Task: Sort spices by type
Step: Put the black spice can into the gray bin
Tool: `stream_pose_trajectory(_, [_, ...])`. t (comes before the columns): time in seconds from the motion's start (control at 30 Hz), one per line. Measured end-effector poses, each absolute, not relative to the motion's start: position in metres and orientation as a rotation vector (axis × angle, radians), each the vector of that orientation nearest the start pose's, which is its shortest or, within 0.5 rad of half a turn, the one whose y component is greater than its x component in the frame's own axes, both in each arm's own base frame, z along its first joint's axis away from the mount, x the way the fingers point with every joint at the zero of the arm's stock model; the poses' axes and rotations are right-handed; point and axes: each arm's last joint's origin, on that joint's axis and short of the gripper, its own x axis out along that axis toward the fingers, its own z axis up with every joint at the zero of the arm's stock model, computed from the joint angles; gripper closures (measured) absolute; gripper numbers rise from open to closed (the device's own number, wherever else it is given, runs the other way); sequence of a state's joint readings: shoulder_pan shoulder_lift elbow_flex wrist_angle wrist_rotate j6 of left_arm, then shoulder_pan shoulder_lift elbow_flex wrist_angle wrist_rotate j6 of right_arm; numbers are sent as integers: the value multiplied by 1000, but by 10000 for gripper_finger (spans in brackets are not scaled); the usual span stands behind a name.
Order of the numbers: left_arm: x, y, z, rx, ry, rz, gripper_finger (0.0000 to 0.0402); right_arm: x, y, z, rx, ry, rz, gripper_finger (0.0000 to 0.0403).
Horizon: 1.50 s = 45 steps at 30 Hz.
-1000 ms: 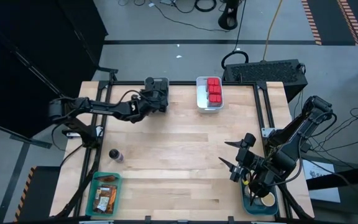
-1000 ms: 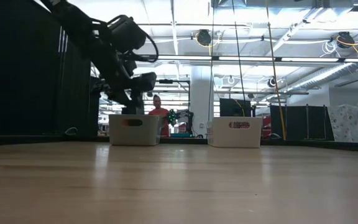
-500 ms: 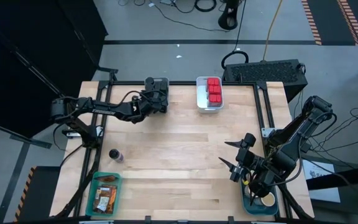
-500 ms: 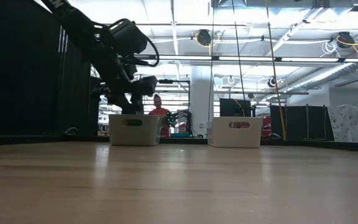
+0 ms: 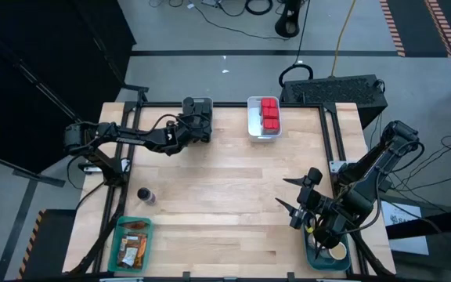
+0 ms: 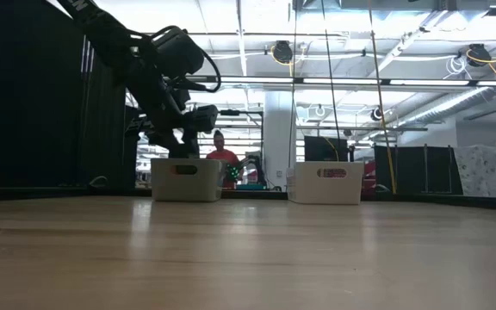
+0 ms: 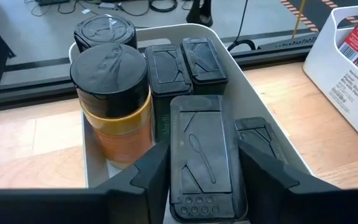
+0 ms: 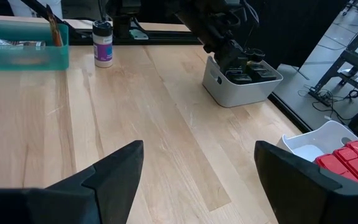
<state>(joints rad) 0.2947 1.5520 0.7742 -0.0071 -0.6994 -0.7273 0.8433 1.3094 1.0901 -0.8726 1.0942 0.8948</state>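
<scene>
The left claw [image 7: 207, 171] is reaching down into the grey bin [image 5: 197, 110] at the far left corner of the tabletop [image 5: 225, 188]. In the left wrist view its two fingers [image 7: 154, 177] are flanking a dark flat-lidded spice container [image 7: 205, 155], one on each long side of the lid. The lid's long axis is running straight ahead of the claw, in line with its reach. Whether the fingers are pressing on the container or standing just clear of it cannot be told, so the claw's state is being left undecided. Judgement: the container is being set down among its kind, and the coming move is turning on the fingers parting sideways off the lid and lifting straight out.

Packed beside it in the bin are further dark rectangular containers [image 7: 185, 65] and two round dark-capped jars [image 7: 112, 93], the nearer one amber-bodied. There is little room on either side, so a crooked withdrawal is likely to drag a neighbour.

The right claw [image 5: 294, 197] is waiting above the near right part of the tabletop, fingers wide apart and holding nothing, beside the blue bin [image 5: 316, 257].

The remaining unsorted item appears to be the white spice jar [image 5: 145, 195], standing upright on the near left side of the tabletop, just beyond the teal bin of packets [image 5: 131, 243]. It is lying nearer the left arm. The red tins [image 5: 270, 113] are sitting in the white bin [image 5: 253, 125] at the far edge.
</scene>
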Motion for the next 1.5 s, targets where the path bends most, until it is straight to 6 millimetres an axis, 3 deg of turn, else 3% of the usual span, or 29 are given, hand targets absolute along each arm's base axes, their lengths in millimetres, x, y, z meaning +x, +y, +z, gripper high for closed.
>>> stream_pose_trajectory(0.33, [277, 103, 175, -452, 428, 1167, 213, 180, 163, 292, -38, 445, -455, 112])
stream_pose_trajectory(0.57, [272, 95, 198, -394, 458, 1015, 215, 180, 163, 292, -39, 446, -455, 112])
stream_pose_trajectory(0.73, [258, 94, 212, -381, 538, 928, 260, 180, 163, 292, -39, 446, -455, 112])
stream_pose_trajectory(0.93, [236, 103, 209, -405, 700, 946, 386, 180, 163, 292, -38, 445, -455, 112])
stream_pose_trajectory(1.5, [248, 118, 181, -422, 776, 931, 399, 180, 163, 292, -39, 446, -455, 112])
